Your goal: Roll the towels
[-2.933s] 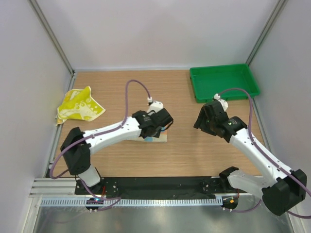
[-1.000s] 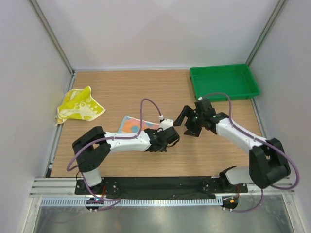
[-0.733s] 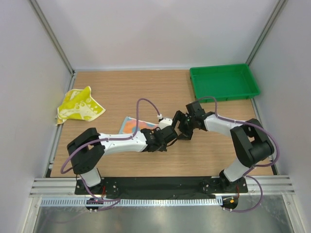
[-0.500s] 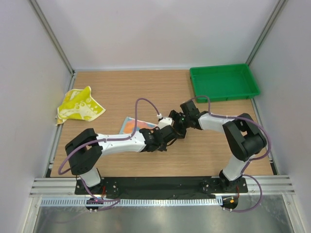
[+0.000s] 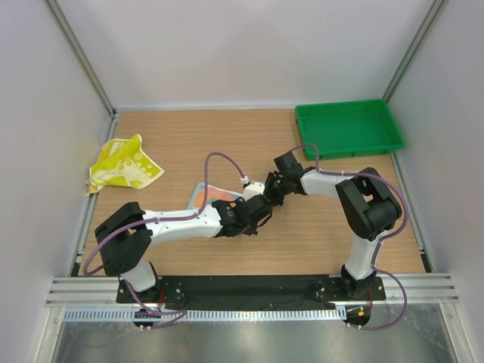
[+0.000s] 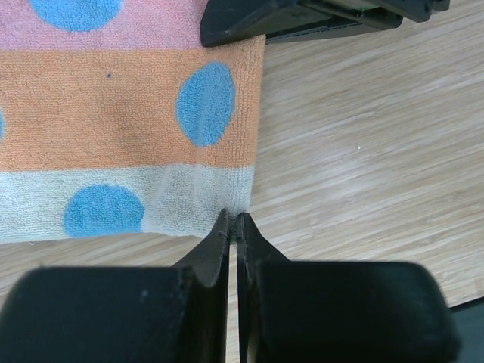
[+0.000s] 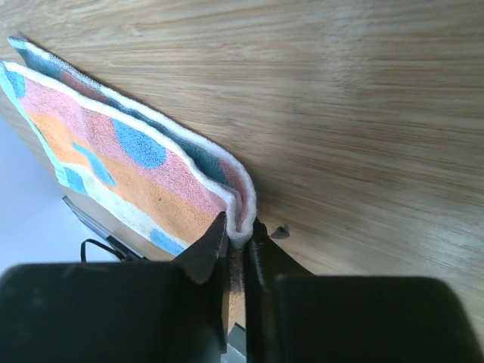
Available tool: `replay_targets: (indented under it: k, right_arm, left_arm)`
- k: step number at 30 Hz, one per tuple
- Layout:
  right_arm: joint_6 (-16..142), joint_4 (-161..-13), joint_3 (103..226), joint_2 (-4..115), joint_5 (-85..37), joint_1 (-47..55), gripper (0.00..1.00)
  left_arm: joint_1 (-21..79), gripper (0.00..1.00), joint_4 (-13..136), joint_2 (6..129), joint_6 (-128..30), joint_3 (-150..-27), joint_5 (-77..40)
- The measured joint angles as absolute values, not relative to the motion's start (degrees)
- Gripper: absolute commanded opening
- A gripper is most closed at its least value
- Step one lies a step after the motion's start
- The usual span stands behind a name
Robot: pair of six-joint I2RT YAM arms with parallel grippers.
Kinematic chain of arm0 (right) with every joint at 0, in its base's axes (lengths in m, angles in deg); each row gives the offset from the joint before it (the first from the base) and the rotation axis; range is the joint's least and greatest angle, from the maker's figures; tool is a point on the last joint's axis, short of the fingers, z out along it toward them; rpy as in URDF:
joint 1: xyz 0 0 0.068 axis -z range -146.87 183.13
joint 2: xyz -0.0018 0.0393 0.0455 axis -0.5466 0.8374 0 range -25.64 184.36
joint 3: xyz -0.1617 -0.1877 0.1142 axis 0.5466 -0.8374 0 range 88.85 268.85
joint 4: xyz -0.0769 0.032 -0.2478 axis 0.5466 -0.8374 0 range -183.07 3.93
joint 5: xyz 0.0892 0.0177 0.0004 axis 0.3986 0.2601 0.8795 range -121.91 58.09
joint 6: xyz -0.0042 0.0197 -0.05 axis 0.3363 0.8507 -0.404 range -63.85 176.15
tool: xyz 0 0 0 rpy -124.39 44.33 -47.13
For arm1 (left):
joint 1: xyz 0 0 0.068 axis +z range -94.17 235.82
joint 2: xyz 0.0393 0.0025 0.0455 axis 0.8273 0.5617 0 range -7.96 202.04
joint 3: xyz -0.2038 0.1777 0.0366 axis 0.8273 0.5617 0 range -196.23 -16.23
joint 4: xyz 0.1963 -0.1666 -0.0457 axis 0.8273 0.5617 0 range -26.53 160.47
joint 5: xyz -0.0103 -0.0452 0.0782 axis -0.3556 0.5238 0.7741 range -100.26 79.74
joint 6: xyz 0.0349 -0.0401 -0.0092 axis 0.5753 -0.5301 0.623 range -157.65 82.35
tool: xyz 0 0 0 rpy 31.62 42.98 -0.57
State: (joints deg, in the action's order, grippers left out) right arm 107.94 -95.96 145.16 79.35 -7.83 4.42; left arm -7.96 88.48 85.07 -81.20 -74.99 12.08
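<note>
Dotted towel lies near the middle of the top view, mostly hidden under the left arm, with only a blue-edged, orange-patched strip showing at its left. Up close it is looped terry cloth in flat bands of pink, orange and pale cream, scattered with round blue spots; its right edge runs straight and hemmed. In the right wrist view one corner is lifted off the wood and doubled over, showing a thick white edge and a blue underside.

The right gripper is clenched on that doubled edge, the fold squeezed between its two black fingertips. The left gripper is pressed fully together, its tips meeting right at the cream corner at the lower middle of its view; whether any cloth is caught there I cannot tell. The right gripper's dark fingers cross the top of that same view, at the towel's other right-hand corner.

Both rest on a table of pale wood grain. The yellow towel, crumpled and patterned in white, sits at the left edge. A shallow green tray, rectangular and smooth, sits at the upper right.
</note>
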Motion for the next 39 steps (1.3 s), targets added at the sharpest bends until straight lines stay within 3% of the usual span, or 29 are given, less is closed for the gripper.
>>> replay_targets:
  k: [3,6,7,8,9,10,11,14,32,39]
  right_arm:
    - [107.0,-97.3,146.2,79.7,-8.2,4.4,0.01]
    - [106.6,-98.2,146.8,79.8,-8.2,4.4,0.01]
    - [106.3,-98.3,146.8,79.8,-8.2,4.4,0.06]
    - [106.0,-98.4,146.8,79.8,-8.2,4.4,0.19]
    - [105.7,-98.7,146.9,79.8,-8.4,4.4,0.44]
    - [105.6,-99.2,147.0,79.8,-8.6,4.4,0.53]
    - [105.6,-99.8,147.2,79.8,-8.2,4.4,0.70]
    - [104.0,-101.0,149.5,78.9,-9.5,4.4,0.82]
    - [95.2,-117.4,150.4,64.3,-25.1,6.7,0.84]
    - [94.5,-118.5,149.6,63.2,-24.8,6.8,0.83]
  left_arm:
    - [-7.9,0.00,88.5,85.1,-81.4,-74.8,12.1]
    - [-7.8,0.00,88.4,85.1,-81.6,-74.8,12.1]
    - [-7.8,0.00,88.4,85.1,-81.7,-74.8,12.1]
    - [-7.8,0.00,88.4,85.1,-81.8,-74.8,12.1]
    - [-7.8,0.00,88.4,85.1,-81.9,-74.8,12.1]
    - [-7.8,0.00,88.4,85.1,-82.0,-74.8,12.1]
    - [-7.8,0.00,88.5,85.1,-82.1,-74.8,12.0]
    - [-7.8,0.00,88.6,85.1,-82.4,-74.8,12.0]
    - [-6.4,0.00,88.6,85.1,-93.2,-74.7,7.1]
    - [-1.7,0.00,84.4,79.8,-100.4,-65.7,0.7]
